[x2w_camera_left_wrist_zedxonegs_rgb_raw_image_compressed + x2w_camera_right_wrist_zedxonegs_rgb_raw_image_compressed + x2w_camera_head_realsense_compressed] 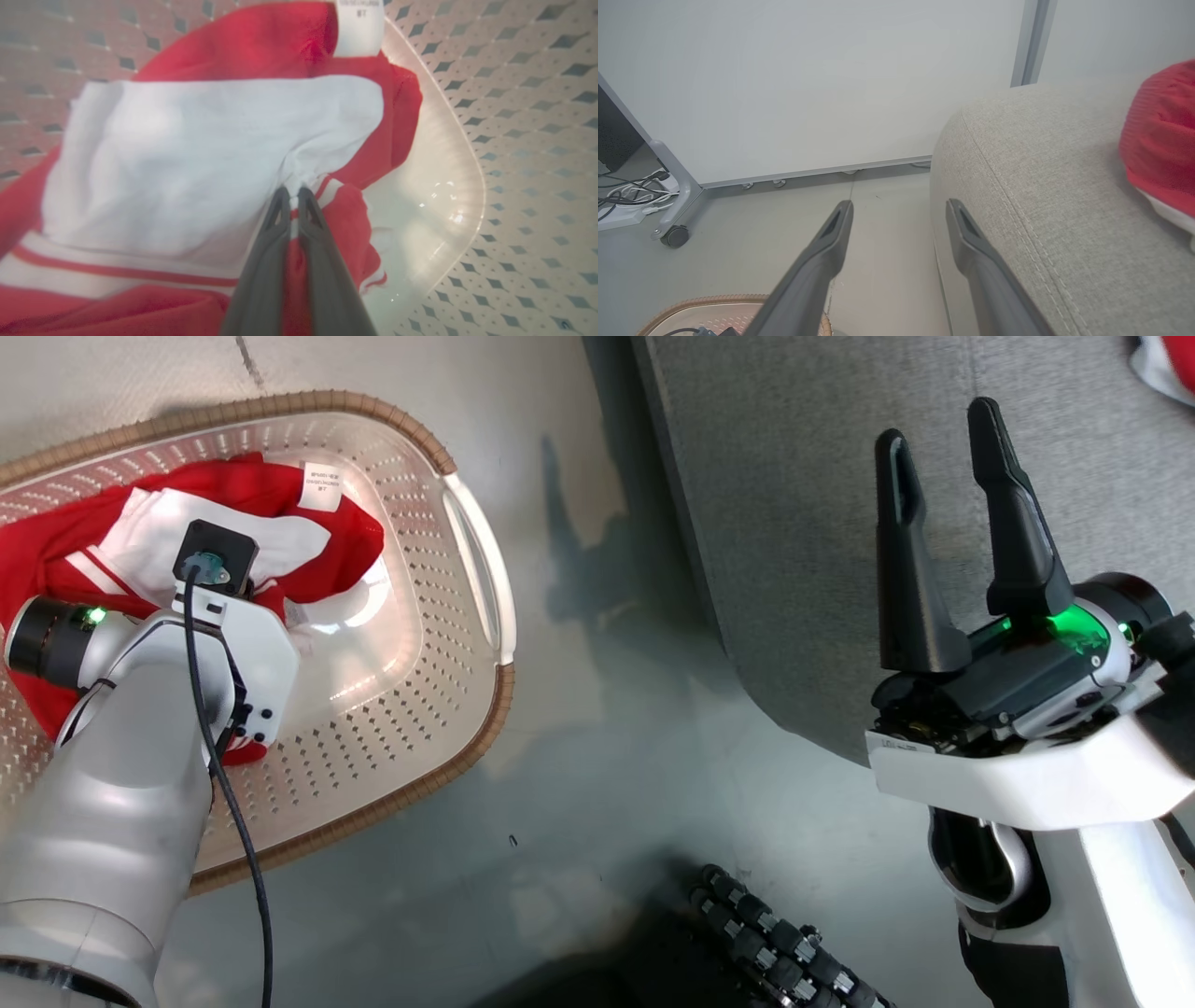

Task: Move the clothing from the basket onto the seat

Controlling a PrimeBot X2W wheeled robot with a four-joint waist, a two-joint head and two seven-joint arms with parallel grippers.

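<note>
Because the left gripper has its fingers pressed together on only a small fold of the clothing — right where the white panel meets the red striped trim — the hold looks thin. On the lift, I judge, that fold could slide out of the tips. The garment could also trail, drag up the wall of the basket and catch on the brown rim, tipping the light basket with it. The rest of the cloth lies bunched toward the basket's left end in the head view, its white tag showing at the far edge. The left forearm reaches in steeply from above, wrist bent down so the fingers point into the heap. Further off, across a strip of bare floor, the right gripper hangs idle — fingers spread wide, nothing between them — over the near rounded corner of the grey seat. Farthest away, another red garment lies on the seat.
</note>
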